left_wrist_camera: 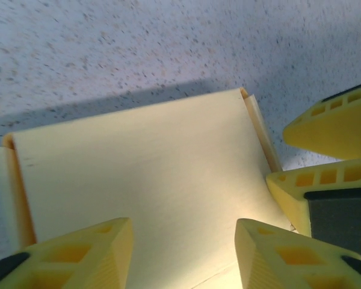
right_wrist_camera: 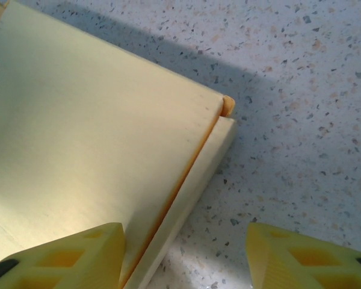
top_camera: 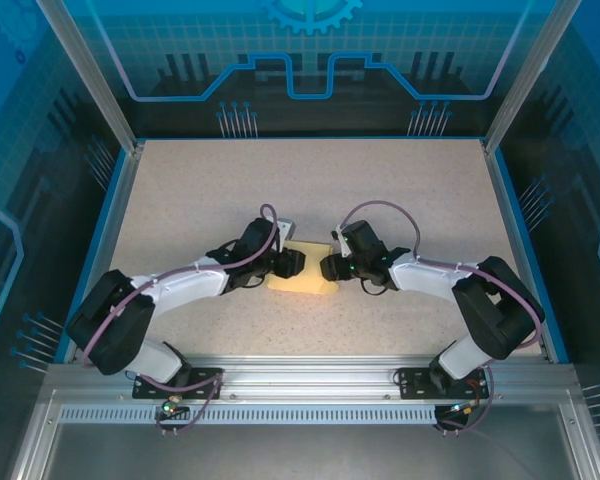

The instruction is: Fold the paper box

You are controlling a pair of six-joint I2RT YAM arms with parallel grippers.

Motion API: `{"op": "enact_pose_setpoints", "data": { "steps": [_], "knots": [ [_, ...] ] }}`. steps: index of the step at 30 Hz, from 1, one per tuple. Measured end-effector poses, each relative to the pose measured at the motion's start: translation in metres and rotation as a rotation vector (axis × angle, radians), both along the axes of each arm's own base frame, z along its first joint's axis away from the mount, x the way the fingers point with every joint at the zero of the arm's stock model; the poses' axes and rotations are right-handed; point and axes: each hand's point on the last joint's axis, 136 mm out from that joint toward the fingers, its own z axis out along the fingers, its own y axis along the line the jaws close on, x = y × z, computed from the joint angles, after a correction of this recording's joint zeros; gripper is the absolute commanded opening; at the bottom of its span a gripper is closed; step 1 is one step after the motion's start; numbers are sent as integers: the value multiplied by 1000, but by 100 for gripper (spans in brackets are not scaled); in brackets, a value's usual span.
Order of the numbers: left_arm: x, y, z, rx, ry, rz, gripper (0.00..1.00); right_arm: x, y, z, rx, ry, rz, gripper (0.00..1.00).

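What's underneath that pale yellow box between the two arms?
The paper box lies flat on the speckled table; nothing else shows around its edges. Its closed top hides the spot directly beneath and the inside.

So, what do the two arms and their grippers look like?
The left arm and right arm match: white links, bulky black joints, a purple cable looped along each. The fingers are yellow wedges with hollow cells and dark pads.
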Motion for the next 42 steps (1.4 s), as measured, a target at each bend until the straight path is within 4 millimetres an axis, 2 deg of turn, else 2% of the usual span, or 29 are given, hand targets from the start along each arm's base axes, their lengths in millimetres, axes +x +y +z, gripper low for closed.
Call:
{"op": "enact_pose_setpoints", "data": {
  "steps": [5, 9, 12, 19, 23, 27, 30, 33, 37, 40, 42],
  "knots": [
    [7, 29, 4, 7, -32, 89, 57, 2, 0, 2, 5, -5, -4, 56],
    [11, 53, -9, 16, 3, 164, 58, 7, -1, 4, 7, -8, -12, 56],
    [12, 57, -18, 21, 34, 181, 58, 13, -4, 5, 4, -2, -23, 56],
    [-2, 41, -42, -24, 154, 125, 59, 34, -2, 6, -2, 20, -26, 56],
    [-9, 25, -40, -78, 180, 86, 59, 54, -7, 13, -2, 20, -45, 56],
    [-22, -1, -33, -131, 191, 16, 60, 71, -16, 30, -17, -4, -68, 58],
    [-30, -13, -31, -152, 200, -17, 61, 80, -23, 41, -55, -40, -84, 58],
    [-30, -12, -30, -145, 193, -12, 62, 77, -34, 46, -106, -52, -97, 59],
    [-27, -1, -25, -106, 147, 25, 63, 65, -48, 59, -138, -78, -116, 60],
    [-20, 8, -12, -82, 78, 54, 66, 47, -55, 70, -128, -98, -116, 62],
    [-13, 14, -3, -69, 32, 70, 67, 32, -53, 75, -99, -105, -99, 65]
  ]
}}
